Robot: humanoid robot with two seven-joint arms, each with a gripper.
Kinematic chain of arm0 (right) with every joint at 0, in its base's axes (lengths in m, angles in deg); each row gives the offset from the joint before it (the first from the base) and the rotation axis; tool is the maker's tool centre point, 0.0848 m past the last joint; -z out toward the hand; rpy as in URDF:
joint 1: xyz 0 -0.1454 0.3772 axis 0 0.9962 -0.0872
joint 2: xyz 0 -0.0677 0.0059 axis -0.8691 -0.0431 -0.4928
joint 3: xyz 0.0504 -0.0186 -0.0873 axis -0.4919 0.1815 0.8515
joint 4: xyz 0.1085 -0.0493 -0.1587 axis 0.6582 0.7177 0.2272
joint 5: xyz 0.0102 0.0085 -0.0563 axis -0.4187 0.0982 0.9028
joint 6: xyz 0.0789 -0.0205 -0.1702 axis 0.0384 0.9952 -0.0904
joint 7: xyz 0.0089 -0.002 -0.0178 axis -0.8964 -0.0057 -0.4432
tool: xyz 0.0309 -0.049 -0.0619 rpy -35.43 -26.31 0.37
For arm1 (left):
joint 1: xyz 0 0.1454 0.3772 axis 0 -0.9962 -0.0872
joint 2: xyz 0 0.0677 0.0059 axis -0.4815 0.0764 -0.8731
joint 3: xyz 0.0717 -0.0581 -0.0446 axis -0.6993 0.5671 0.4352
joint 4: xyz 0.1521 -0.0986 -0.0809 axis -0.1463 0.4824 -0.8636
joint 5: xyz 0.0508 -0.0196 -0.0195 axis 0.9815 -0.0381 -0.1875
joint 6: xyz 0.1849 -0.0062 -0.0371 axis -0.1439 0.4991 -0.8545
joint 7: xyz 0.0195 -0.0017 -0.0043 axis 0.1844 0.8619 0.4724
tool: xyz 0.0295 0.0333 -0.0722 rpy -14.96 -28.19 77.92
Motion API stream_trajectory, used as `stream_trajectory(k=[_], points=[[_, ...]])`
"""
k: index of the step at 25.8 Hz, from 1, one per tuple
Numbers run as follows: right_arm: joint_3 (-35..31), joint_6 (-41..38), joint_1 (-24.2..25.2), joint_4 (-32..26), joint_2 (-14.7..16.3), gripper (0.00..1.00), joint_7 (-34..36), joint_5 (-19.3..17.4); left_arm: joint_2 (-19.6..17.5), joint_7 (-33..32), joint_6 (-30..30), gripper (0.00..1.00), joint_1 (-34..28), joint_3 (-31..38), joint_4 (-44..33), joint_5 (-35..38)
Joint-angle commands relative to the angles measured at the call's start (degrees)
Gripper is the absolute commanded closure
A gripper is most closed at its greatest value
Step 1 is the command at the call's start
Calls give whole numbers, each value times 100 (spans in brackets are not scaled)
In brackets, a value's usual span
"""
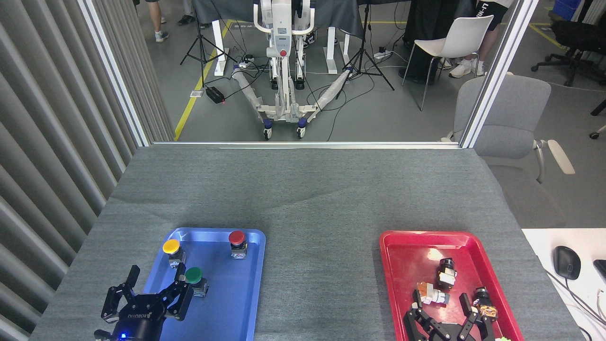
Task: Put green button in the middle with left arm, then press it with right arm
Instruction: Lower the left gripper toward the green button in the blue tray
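The green button, a dark-green cap on a small metal base, stands upright in the blue tray, left of the tray's centre. My left gripper is open at the tray's near left corner, and its right finger is right beside the button's left side, with nothing between the fingers. The middle is bare grey cloth between the two trays. At the bottom edge my right gripper stands open low over the red tray.
A yellow button and a red button stand at the back of the blue tray. Small parts lie in the red tray, one just ahead of my right fingers. A slatted wall runs along the left; a mouse lies far right.
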Motion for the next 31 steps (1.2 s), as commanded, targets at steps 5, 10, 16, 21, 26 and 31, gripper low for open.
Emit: stream_trajectory(k=[5, 10, 16, 21, 26, 31], points=[[2, -354, 20, -36, -6, 0, 42, -15, 2, -16, -46, 0, -44, -2, -37, -10], [-7, -345, 11, -150, 29, 0, 24, -7, 11, 11, -28, 0, -79, -11, 7, 25], [-7, -354, 11, -141, 64, 0, 33, -7, 2, 19, -28, 0, -193, -11, -28, 52], [10, -345, -6, -229, 3, 0, 24, 20, 2, 19, -28, 0, -281, -11, -1, 60], [10, -345, -6, -238, 12, 0, 15, 20, 11, 46, -37, 0, -246, -11, 16, 34], [72, -337, 11, -247, -67, 0, -99, 29, 29, 90, -37, 0, -193, -46, -28, 34]])
